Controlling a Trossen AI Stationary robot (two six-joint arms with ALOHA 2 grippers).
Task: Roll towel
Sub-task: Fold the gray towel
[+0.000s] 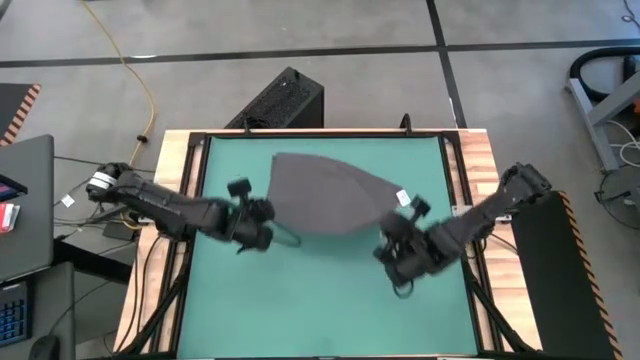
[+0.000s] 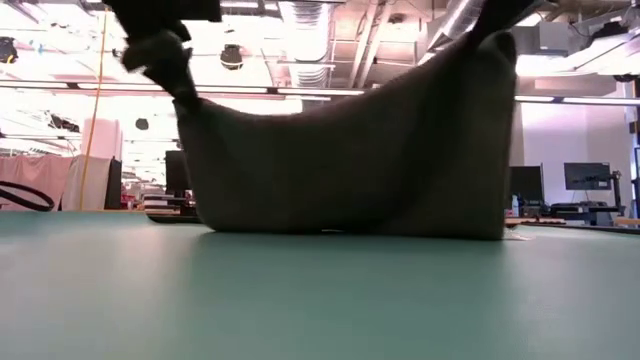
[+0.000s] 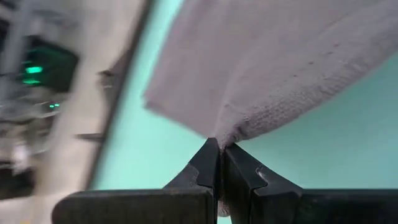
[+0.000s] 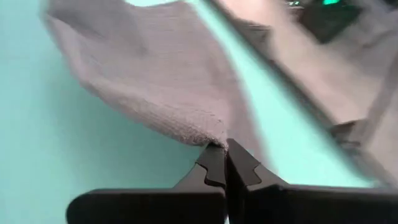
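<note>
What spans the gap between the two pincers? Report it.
The towel, pinched by the left pincer and right pincer, hangs between them, its lower edge on the table; high and low views.

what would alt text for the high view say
Seen from above, two dark arms hold a grey towel up by its near corners over a green table, left gripper and right gripper both shut on it; its far edge rests on the table.

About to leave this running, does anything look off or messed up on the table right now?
Nothing looks damaged or spilled. The towel isn't flat: the left gripper and right gripper each pinch a corner and hold it up, so it sags between them with its lower edge on the green table.
</note>
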